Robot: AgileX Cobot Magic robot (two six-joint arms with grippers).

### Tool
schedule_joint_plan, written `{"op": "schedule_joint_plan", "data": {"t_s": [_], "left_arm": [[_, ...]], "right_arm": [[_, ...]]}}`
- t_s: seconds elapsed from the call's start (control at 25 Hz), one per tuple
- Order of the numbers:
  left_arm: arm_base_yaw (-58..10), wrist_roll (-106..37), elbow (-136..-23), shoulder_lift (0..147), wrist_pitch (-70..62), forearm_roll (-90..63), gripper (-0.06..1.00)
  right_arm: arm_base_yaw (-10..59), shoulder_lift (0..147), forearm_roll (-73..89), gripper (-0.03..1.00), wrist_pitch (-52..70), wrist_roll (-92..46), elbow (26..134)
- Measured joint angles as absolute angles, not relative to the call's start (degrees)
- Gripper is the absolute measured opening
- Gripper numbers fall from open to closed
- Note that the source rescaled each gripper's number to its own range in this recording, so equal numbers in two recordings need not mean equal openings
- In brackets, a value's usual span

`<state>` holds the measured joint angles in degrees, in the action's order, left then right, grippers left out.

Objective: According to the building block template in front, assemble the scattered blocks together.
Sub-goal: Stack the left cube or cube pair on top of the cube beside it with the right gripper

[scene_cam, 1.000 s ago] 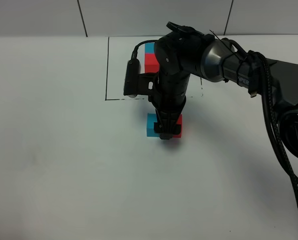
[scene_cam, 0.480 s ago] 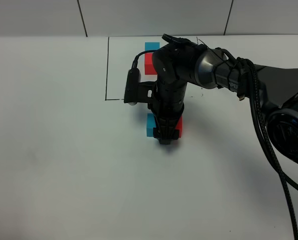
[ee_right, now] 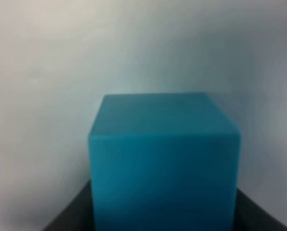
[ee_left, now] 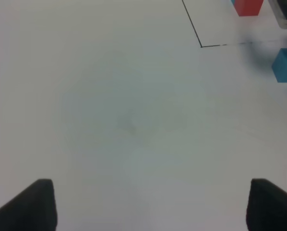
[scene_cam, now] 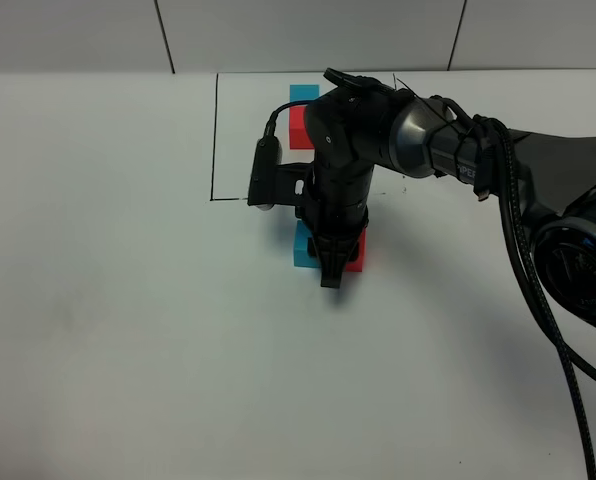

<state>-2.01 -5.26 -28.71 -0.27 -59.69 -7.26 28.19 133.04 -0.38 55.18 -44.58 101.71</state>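
Observation:
The template, a cyan-blue cube (scene_cam: 303, 92) joined to a red cube (scene_cam: 298, 126), stands at the back inside a thin black drawn outline (scene_cam: 215, 140). In front of the outline, the loose cyan-blue block (scene_cam: 303, 245) and the loose red block (scene_cam: 356, 253) stand close together. My right gripper (scene_cam: 330, 272) is down between and over them. In the right wrist view the cyan-blue block (ee_right: 163, 144) fills the space between my fingers (ee_right: 69, 216), which press on both its sides. My left gripper (ee_left: 150, 207) is open and empty over bare table.
The right arm (scene_cam: 448, 135) reaches in from the right and covers part of the template. The white table (scene_cam: 128, 330) spreads left and front. The left wrist view shows the outline's corner (ee_left: 201, 45) and the loose cyan-blue block (ee_left: 285, 66) at its edge.
The right gripper's tip has gone from broad to narrow and pointed over the two loose blocks. The cyan-blue block has shifted slightly toward the outline. The left arm has not visibly moved.

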Motion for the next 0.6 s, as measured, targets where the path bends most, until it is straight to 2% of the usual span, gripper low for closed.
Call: {"op": "schedule_joint_plan", "data": {"t_s": [0.28,0.48,0.6], "left_arm": [[-2.0,-5.3,-28.7,-0.3,-59.7,-7.3,0.86],[-2.0,-5.3,-28.7,-0.3,-59.7,-7.3,0.86],[-2.0,-5.3,-28.7,-0.3,-59.7,-7.3,0.86]], "right_arm": [[28.2,130.7,0.0,0.01,56.5,-25.9,101.8],[28.2,127.5,0.3,0.01,59.5,2.0,102.2],[28.2,127.5,0.9,0.01,58.7,13.9,101.7]]}}
